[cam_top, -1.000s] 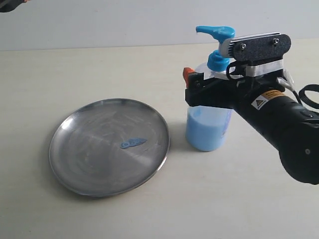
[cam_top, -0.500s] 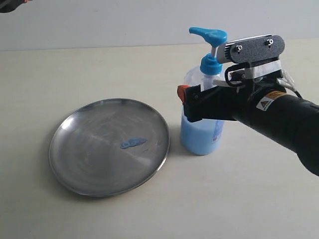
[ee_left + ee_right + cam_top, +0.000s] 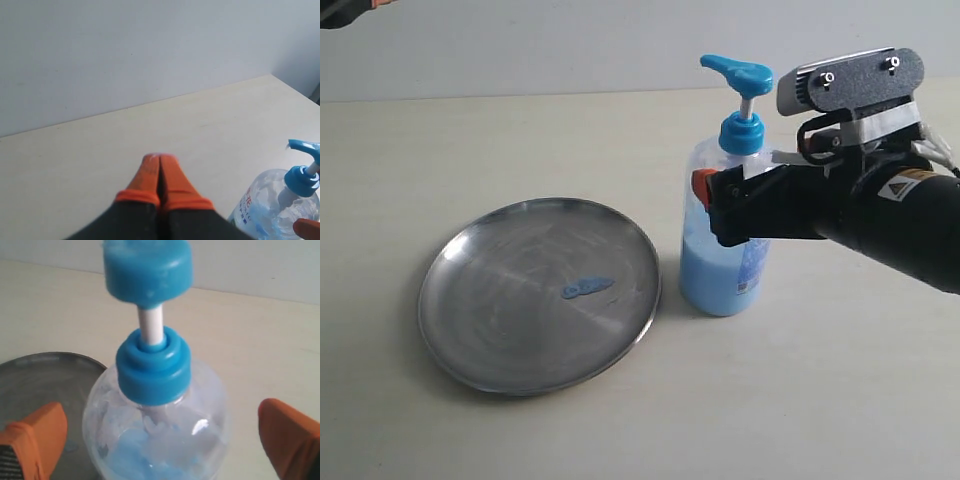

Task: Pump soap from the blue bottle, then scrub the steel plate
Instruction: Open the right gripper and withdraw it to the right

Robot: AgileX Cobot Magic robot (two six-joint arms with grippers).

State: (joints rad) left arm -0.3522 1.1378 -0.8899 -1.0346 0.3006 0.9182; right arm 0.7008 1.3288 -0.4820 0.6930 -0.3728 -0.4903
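Observation:
The blue bottle (image 3: 725,270) stands upright on the table just right of the steel plate (image 3: 500,310), its pump head pointing toward the plate. A small glossy puddle of soap (image 3: 587,288) lies on the plate. My right gripper (image 3: 162,436) is open; its orange fingers (image 3: 35,437) stand on either side of the bottle's shoulder (image 3: 155,440) with a gap on both sides. My left gripper (image 3: 160,159) is shut and empty, raised far from the plate, showing only at the top-left corner of the exterior view (image 3: 342,8).
The pale table (image 3: 800,400) stretches around plate and bottle, with a light wall (image 3: 520,40) behind. The right arm's black body (image 3: 890,220) hangs over the table to the right of the bottle.
The bottle has shifted a little left toward the plate. The right arm has shifted a little at about the same height and turned slightly, jaws staying open.

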